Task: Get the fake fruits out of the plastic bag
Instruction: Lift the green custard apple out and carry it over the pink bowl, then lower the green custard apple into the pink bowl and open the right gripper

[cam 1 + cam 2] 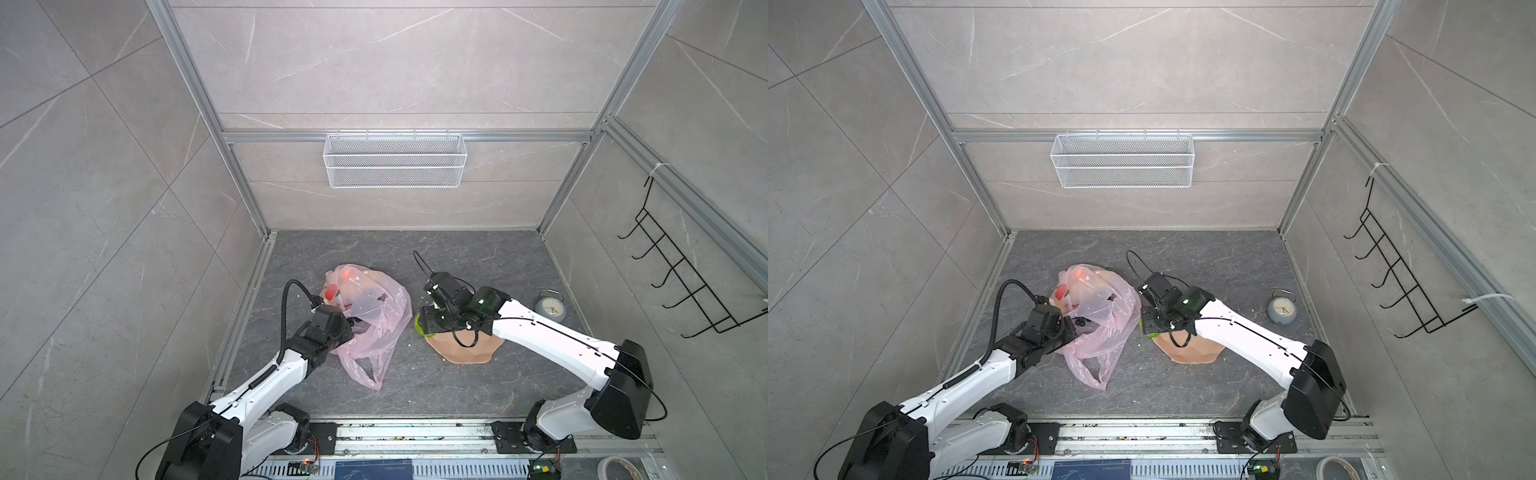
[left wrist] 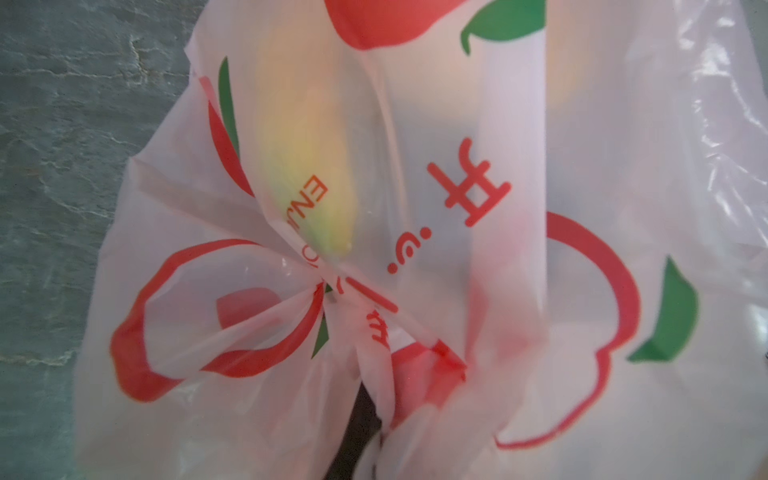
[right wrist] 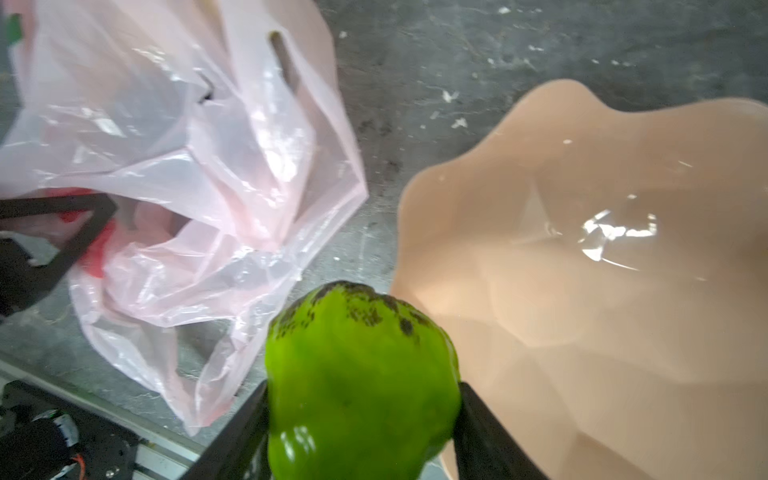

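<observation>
**A:** Grey marbled tabletop [image 1: 415,386], pale tiled walls [image 1: 395,62] on three sides, aluminium frame [image 1: 243,187] up the corners. Where's the action?

**B:** Left of centre. The plastic bag [image 1: 374,316] lies crumpled on the slab, pink and see-through, its loop handles trailing toward the arm bases. A banana [image 2: 307,166] shows yellow through the printed film, and an orange piece [image 1: 347,274] glows at the far end.

**A:** And the left gripper [image 1: 353,322]?

**B:** Pressed together on a gathered fold at the bag's near side; the film bunches right where the jaws meet.

**A:** Right side?

**B:** The right gripper [image 3: 361,415] pinches a green fruit [image 3: 361,386], dark-speckled on top, one finger on each flank. It hangs clear of the bag, over the rim of the peach scalloped plate [image 1: 482,349], which sits just beside the bag.

**A:** Further out?

**B:** A small grey clock [image 1: 550,309] stands by the right edge, well apart from the plate. A white wire basket [image 1: 395,166] hangs on the back wall, and a black hook rack [image 1: 683,259] on the right wall.
</observation>
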Controlling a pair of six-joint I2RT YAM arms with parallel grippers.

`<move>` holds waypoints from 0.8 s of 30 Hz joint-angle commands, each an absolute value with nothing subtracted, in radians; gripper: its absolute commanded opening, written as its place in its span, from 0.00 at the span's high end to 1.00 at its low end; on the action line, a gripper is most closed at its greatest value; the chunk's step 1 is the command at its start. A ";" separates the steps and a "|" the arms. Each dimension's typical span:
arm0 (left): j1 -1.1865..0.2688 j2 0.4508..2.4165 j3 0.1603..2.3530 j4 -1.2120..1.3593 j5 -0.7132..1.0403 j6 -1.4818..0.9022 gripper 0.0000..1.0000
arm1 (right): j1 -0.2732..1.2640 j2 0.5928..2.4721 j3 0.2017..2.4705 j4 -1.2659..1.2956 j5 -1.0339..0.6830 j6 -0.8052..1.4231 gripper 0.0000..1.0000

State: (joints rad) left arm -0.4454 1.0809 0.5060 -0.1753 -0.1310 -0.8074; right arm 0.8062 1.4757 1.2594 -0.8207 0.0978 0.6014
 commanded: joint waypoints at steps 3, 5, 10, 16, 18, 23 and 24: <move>-0.449 1.073 0.527 -0.152 -0.161 -0.786 1.00 | 0.721 1.493 1.253 -0.990 0.104 0.502 0.49; -0.449 1.066 0.523 -0.155 -0.164 -0.784 1.00 | 0.683 1.511 1.253 -1.017 0.097 0.480 0.49; -0.449 1.040 0.505 -0.158 -0.175 -0.780 1.00 | 0.602 1.541 1.250 -1.040 0.080 0.447 0.50; -0.449 1.042 0.501 -0.154 -0.176 -0.773 1.00 | 0.535 1.611 1.252 -1.030 0.060 0.410 0.50; -0.449 1.043 0.501 -0.152 -0.178 -0.772 1.00 | 0.517 1.632 1.255 -1.026 0.051 0.400 0.50; -0.449 1.045 0.499 -0.144 -0.173 -0.769 1.00 | 0.483 1.684 1.277 -1.046 0.044 0.364 0.50; -0.449 1.048 0.500 -0.144 -0.172 -0.770 1.00 | 0.479 1.695 1.280 -1.046 0.039 0.360 0.50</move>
